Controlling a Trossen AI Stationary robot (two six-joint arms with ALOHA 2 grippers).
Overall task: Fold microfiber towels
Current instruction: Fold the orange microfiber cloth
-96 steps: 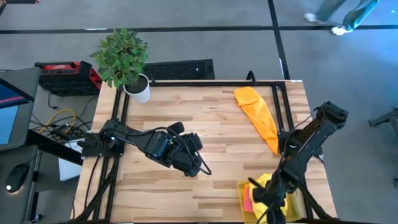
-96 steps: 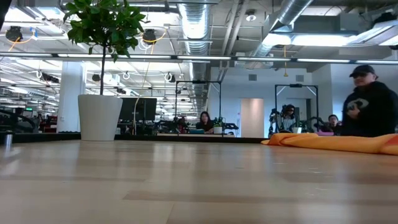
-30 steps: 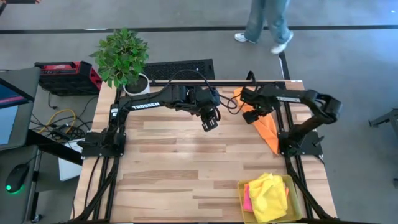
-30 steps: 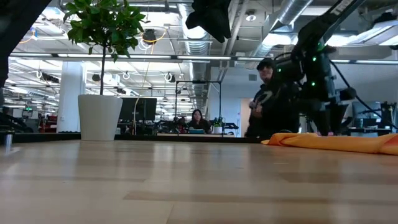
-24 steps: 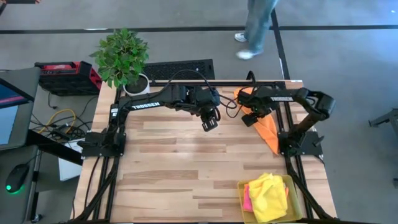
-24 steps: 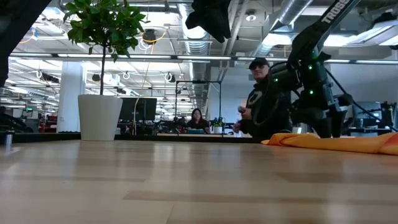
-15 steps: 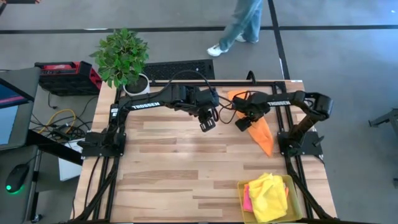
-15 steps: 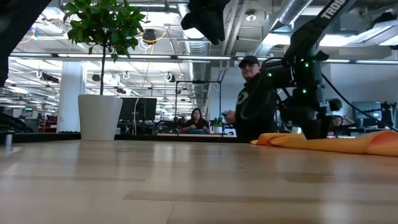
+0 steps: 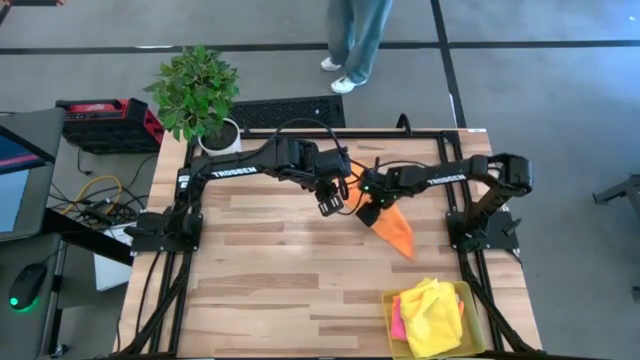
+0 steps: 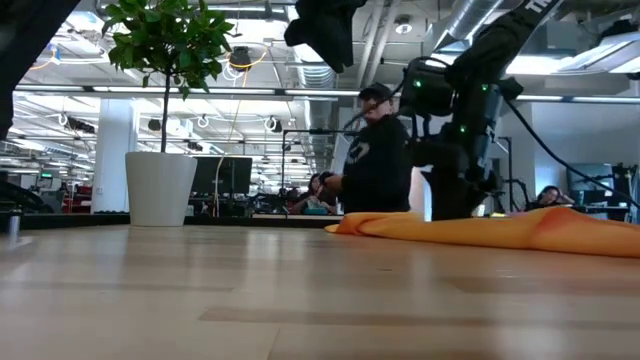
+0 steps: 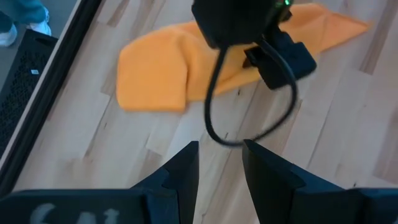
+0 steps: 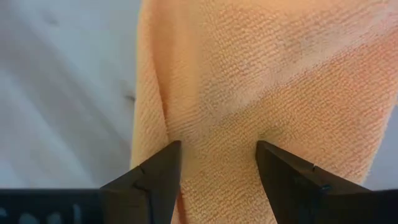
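Note:
An orange microfiber towel lies bunched lengthwise on the wooden table, slanting from the middle toward the near right; the low view shows it too. My right gripper stands on it near its middle, fingers spread. My left gripper hangs open above the table just left of the towel, holding nothing. A yellow towel and a pink one lie in the yellow tray. My right gripper comes steeply from above and sets both spread fingertips down on the orange towel's upper face, near its middle. No cloth is gathered between the fingers. The towel lies on the table under them.
A potted plant stands at the far left corner. The yellow tray sits at the near right corner. A person walks beyond the far edge and shows behind the table in the low view. Bare wood lies left and near.
My right gripper has gone toward the table's left and a little nearer, tipping steeper, with its fingers staying spread. The orange towel has slid along the table with it from the far right toward the middle. My left gripper has kept its place.

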